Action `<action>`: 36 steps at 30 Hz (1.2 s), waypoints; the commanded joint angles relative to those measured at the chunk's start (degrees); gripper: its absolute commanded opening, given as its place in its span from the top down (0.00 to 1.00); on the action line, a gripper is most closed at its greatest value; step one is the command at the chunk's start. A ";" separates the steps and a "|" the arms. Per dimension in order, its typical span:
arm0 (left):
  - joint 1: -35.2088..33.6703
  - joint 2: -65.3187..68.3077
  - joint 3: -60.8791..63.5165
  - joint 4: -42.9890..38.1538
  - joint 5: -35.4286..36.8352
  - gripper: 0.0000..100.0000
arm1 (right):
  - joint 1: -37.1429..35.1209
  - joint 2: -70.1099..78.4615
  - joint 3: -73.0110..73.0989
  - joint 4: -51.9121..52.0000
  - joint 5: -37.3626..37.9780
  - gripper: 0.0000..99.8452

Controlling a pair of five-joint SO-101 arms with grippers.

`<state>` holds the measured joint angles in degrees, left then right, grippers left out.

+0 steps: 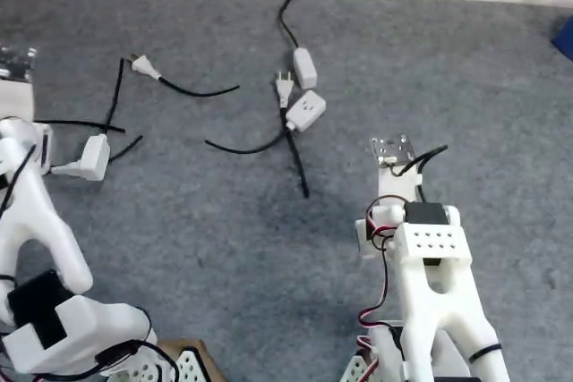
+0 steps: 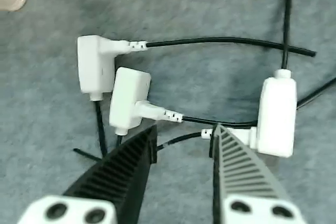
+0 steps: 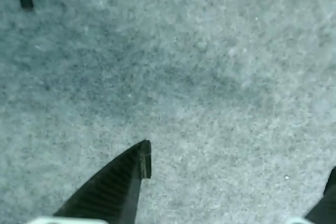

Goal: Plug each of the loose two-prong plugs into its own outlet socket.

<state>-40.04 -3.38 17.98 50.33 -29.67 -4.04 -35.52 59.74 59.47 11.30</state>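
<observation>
Jaws part open, left gripper [image 2: 185, 129] hovers above a black cord [image 2: 181, 140]; white block [image 2: 276, 116] just beside one tip, long axis roughly along it. Right gripper [image 3: 239, 163], fully open, well apart.

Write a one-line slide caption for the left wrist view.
Left gripper open over a grey mat, a short black cable seen between its fingers, three white connector blocks lying beyond.
</observation>
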 commanded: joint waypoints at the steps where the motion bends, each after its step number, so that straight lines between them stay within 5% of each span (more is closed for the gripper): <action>1: 2.59 -2.07 0.66 -0.53 -0.44 0.81 | -0.40 -0.57 -0.13 -1.63 0.00 0.52; 11: 12.70 2.15 -2.24 1.49 5.10 0.81 | -0.40 -0.57 -0.13 -1.63 0.00 0.52; 23: 11.82 26.24 -16.48 2.11 4.92 0.82 | -0.40 -0.57 -0.13 -1.63 0.00 0.52; 28: 11.47 27.38 -18.51 5.45 3.87 0.96 | -0.40 -0.57 -0.13 -1.63 0.00 0.52; 36: 1.45 27.91 -31.25 9.58 -0.97 0.99 | -0.40 -0.57 -0.04 -1.63 0.00 0.52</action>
<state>-33.89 25.36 -6.81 59.21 -28.35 -4.04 -35.52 59.74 59.47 11.30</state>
